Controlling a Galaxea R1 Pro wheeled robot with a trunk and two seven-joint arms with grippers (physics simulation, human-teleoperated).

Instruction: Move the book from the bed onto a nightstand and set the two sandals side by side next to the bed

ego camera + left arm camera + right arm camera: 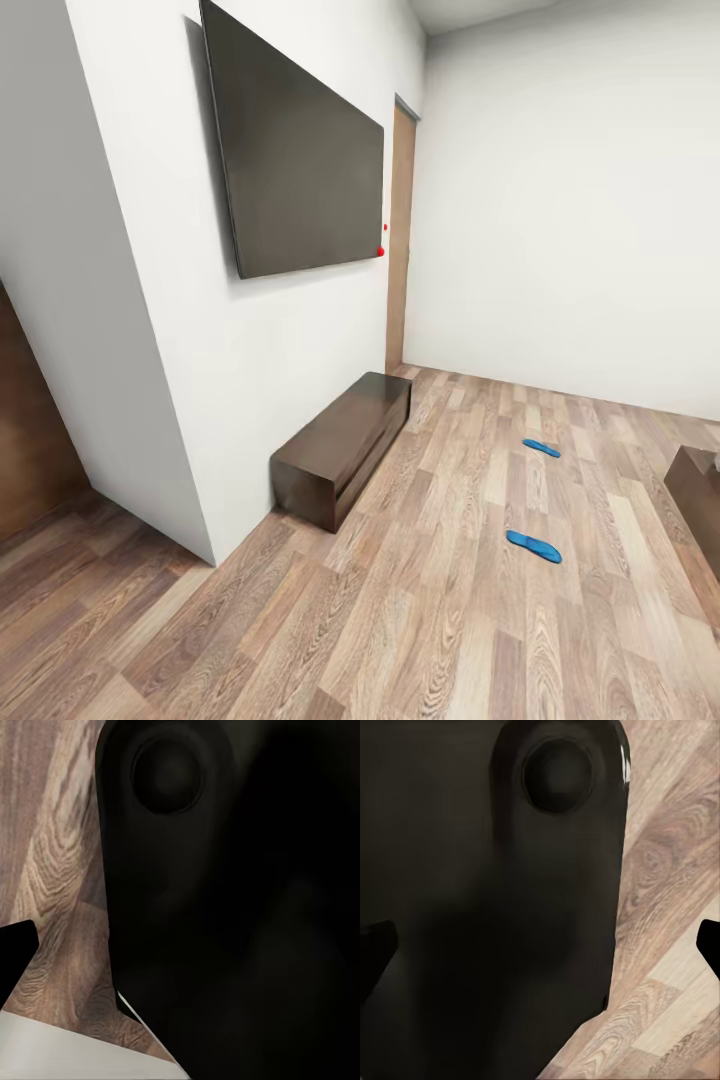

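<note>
Two bright blue sandals lie apart on the wood-plank floor of the bedroom: the nearer sandal (533, 546) and the farther sandal (541, 448), about a metre between them. The book is out of view. A dark brown wooden corner (698, 492) pokes in at the right edge; I cannot tell whether it is the bed or a nightstand. My right gripper (540, 945) hangs over the floor beside the robot's dark body, its fingertips (376, 949) wide apart with nothing between them. One finger (15, 956) of my left gripper (180, 952) sits at the picture's edge, spread wide.
A long low dark bench (345, 445) stands against the white wall under a big black wall screen (300, 150). A wooden door (400, 240) is at the far corner. A wall corner (205, 540) juts out at near left. Bare floor (430, 600) lies between me and the sandals.
</note>
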